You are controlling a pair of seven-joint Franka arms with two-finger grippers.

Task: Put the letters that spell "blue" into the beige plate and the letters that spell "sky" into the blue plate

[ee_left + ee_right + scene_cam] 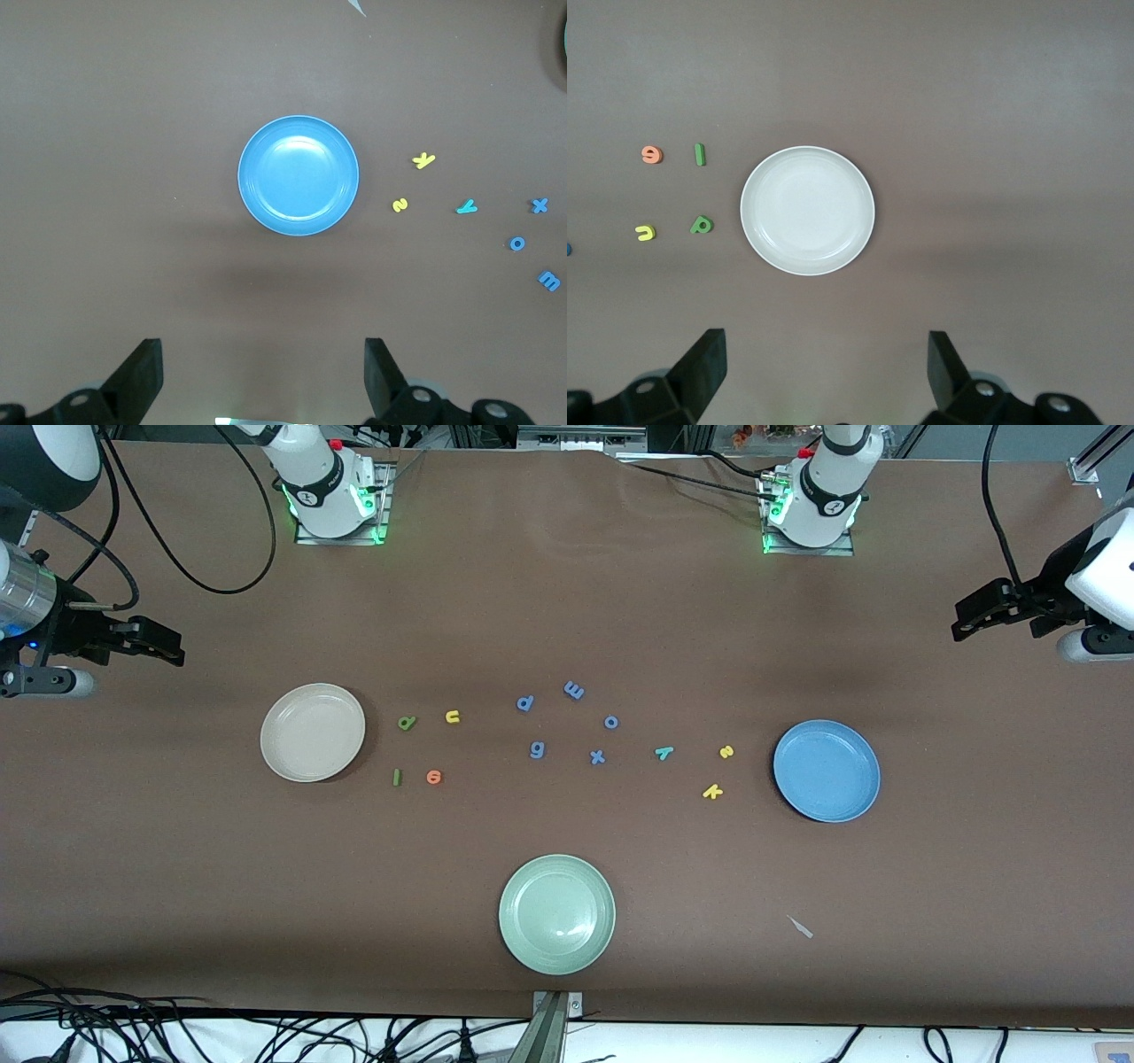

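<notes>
Nothing was sorted yet: both plates, beige plate [312, 732] and blue plate [827, 770], lay bare, their letters beside them on the worktop, my left jaws [262, 372] and right jaws [826, 370] apart above.

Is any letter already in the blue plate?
No: the blue plate is empty in the left wrist view, with the yellow k, yellow s and teal y on the table beside it.
</notes>
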